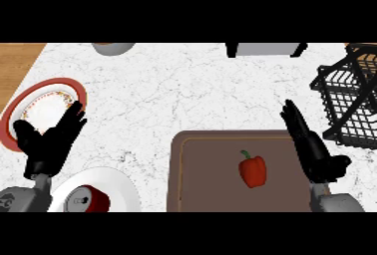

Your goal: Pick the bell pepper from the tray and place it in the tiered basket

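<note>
A white marbled desk (184, 89) fills the view, with a strip of wood along its left edge. A brown tray (213, 189) lies at the lower middle, and the red bell pepper (253, 170) with its green stem rests on it, right of centre. The black wire tiered basket (350, 97) stands at the right edge, well apart from the pepper. A red-rimmed patterned plate (44, 107) lies at the left, a white plate (121, 187) holding a red soda can below it. The left hand (48, 142) rests with fingers straight over the patterned plate's edge. The right hand (309, 142) is spread flat, fingers straight, just beside the tray's right rim, holding nothing.
</note>
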`<control>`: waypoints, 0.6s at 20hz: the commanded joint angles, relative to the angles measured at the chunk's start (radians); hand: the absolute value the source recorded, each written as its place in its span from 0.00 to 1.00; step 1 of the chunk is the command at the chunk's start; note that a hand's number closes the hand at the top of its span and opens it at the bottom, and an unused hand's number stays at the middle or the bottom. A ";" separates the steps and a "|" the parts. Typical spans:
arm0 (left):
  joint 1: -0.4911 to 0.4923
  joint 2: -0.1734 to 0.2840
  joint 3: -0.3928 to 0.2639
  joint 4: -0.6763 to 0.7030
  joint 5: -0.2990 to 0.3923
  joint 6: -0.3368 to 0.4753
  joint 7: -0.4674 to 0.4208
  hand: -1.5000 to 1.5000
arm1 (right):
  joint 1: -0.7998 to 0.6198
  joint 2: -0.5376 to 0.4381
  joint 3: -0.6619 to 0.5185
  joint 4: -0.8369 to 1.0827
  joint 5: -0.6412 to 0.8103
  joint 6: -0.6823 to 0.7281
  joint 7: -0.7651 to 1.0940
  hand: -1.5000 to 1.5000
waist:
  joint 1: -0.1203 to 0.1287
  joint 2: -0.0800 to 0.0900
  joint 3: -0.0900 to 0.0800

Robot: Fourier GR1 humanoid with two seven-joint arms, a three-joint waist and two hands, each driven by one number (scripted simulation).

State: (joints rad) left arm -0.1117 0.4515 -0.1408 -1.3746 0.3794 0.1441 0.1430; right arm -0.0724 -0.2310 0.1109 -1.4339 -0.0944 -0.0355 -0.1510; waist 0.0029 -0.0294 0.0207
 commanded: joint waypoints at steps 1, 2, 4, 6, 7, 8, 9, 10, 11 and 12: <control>0.009 0.020 0.028 -0.053 -0.024 0.006 0.011 0.50 | 0.016 0.025 0.035 -0.074 0.022 0.009 -0.033 1.00 | -0.002 0.027 -0.021; 0.043 0.015 0.026 -0.045 -0.021 -0.014 -0.053 0.50 | 0.010 0.079 0.110 -0.167 0.064 -0.036 -0.015 1.00 | -0.001 0.024 -0.021; 0.004 0.012 0.012 -0.072 -0.039 0.010 -0.035 0.50 | -0.018 0.101 0.208 -0.278 0.117 -0.030 -0.011 1.00 | -0.006 0.018 -0.022; -0.013 0.007 -0.005 -0.080 -0.060 0.010 -0.048 0.50 | -0.096 0.135 0.285 -0.323 0.184 -0.041 -0.035 1.00 | 0.000 0.017 -0.023; 0.016 0.010 0.015 -0.063 -0.026 0.005 -0.033 0.50 | 0.015 -0.113 0.078 -0.141 0.393 -0.203 0.064 1.00 | -0.080 -0.003 -0.049; 0.021 0.006 0.015 -0.070 -0.016 -0.002 -0.031 0.50 | 0.047 0.056 0.046 -0.168 0.345 -0.358 0.107 1.00 | -0.071 0.008 -0.031; 0.012 0.007 0.014 -0.089 -0.006 -0.012 -0.021 0.50 | 0.080 0.158 0.084 -0.168 0.357 -0.436 0.123 0.00 | -0.046 0.014 -0.025; 0.006 -0.017 -0.015 -0.090 -0.035 0.005 -0.028 0.50 | 0.095 0.207 0.113 -0.191 0.387 -0.486 0.147 0.00 | -0.040 0.020 -0.024; 0.026 0.002 -0.007 -0.112 -0.025 -0.016 -0.027 0.50 | 0.108 0.224 0.140 -0.225 0.399 -0.552 0.146 0.00 | -0.020 0.020 -0.022; 0.048 0.008 -0.002 -0.145 -0.032 -0.005 -0.024 0.50 | 0.130 0.226 0.221 -0.260 0.464 -0.609 0.158 0.00 | -0.007 0.020 -0.022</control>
State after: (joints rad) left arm -0.0917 0.4548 -0.1394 -1.4687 0.3523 0.1408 0.1152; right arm -0.0067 -0.0821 0.2515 -1.6394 0.2412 -0.4239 -0.0513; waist -0.0236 -0.0135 -0.0033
